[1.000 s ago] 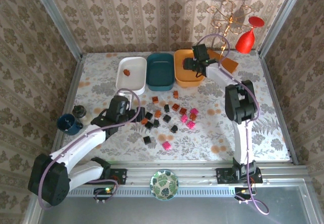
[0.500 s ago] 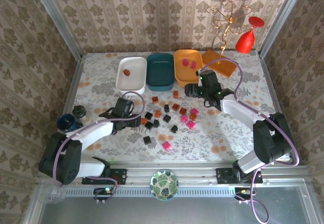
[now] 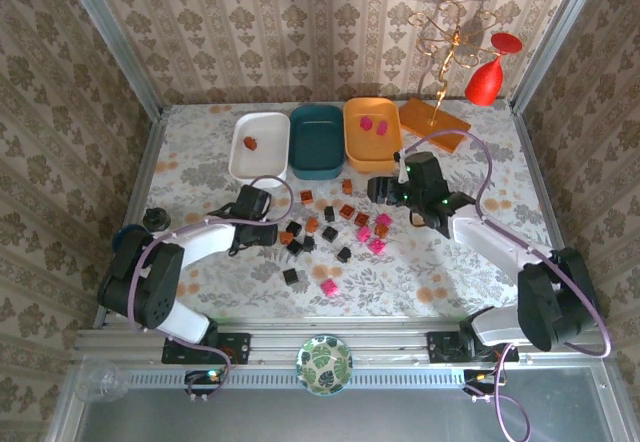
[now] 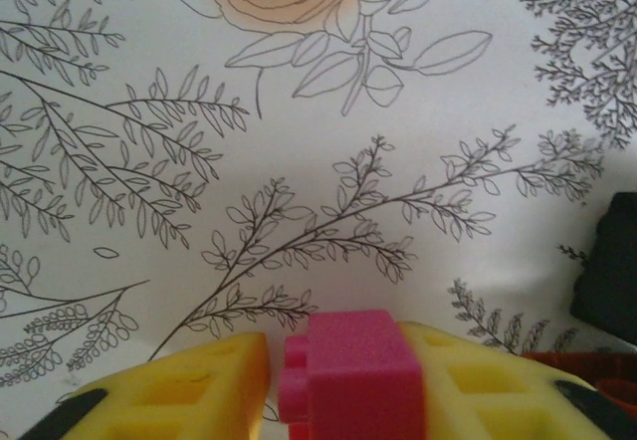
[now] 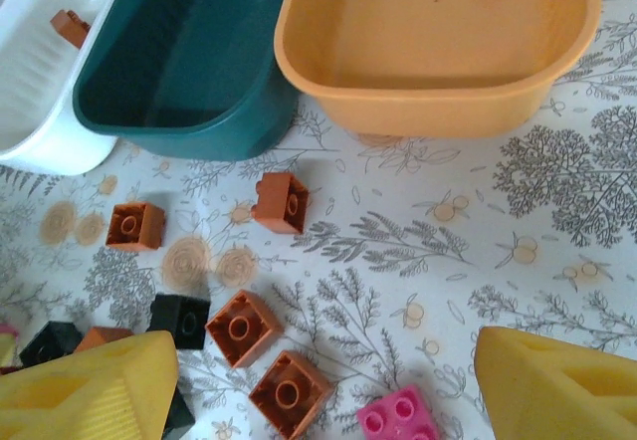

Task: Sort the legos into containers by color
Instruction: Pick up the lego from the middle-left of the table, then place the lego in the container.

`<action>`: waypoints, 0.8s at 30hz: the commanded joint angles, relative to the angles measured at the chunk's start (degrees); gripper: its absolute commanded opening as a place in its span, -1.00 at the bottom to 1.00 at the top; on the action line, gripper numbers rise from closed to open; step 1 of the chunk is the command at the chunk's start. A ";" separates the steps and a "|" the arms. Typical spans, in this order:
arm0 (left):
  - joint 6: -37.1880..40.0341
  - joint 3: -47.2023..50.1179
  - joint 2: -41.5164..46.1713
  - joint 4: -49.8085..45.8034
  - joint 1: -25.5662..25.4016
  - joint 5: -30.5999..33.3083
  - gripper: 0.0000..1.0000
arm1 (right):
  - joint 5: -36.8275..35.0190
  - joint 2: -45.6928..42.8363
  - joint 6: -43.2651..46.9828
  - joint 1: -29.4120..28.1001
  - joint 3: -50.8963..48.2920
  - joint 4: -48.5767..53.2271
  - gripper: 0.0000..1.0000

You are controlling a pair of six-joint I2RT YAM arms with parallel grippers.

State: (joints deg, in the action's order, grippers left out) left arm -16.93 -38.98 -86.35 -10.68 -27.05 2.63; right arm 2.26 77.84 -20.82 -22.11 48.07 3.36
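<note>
Three tubs stand in a row at the back: white, dark teal and orange. The white tub holds one brown lego, and the orange tub holds two pink ones. Loose black, brown and pink legos lie scattered mid-table. My left gripper sits low at the pile's left edge, closing on a pink lego between its yellow fingers. My right gripper hovers open over brown legos and a pink one.
A flat orange board with a gold wire stand and a red glass are at the back right. A small dark cup sits at the left edge. A patterned dish rests on the front rail. Walls close in three sides.
My right gripper has come back from over the orange tub to above the pile, leaving two pink legos in that tub. My left gripper stayed at the pile's left edge.
</note>
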 commanded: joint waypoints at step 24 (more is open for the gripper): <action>7.92 -45.06 -22.25 6.12 -12.84 -0.61 -0.53 | -8.50 -14.78 -0.62 -0.37 -8.22 1.77 0.65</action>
State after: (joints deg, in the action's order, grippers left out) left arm -11.60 -78.65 -103.55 -3.07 -39.68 3.22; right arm -2.72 65.23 -21.23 -22.20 41.06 5.34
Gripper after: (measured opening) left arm 0.270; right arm 0.822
